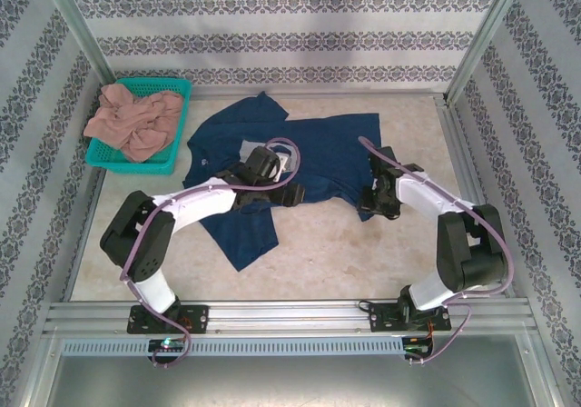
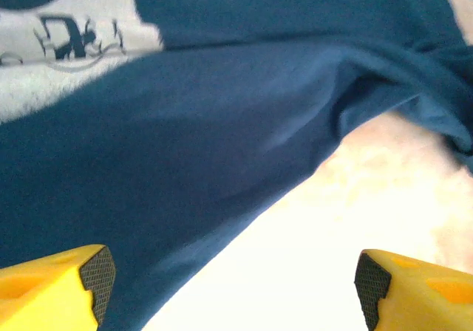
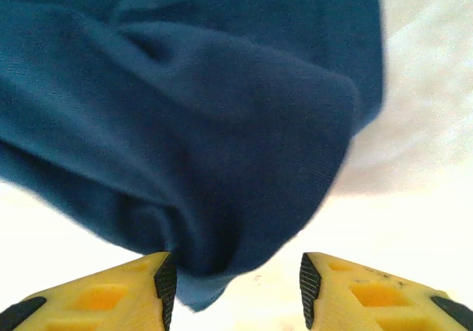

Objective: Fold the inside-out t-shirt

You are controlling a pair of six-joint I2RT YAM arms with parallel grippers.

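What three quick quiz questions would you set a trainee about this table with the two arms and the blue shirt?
1. True or false: the navy t-shirt lies inside the teal basket.
2. What is in the basket? A) a pinkish-tan garment B) a white towel C) a red cap
3. Fill in: the left pincer hangs above the shirt's edge with its jaws ___.
Key: 1 false; 2 A; 3 open.
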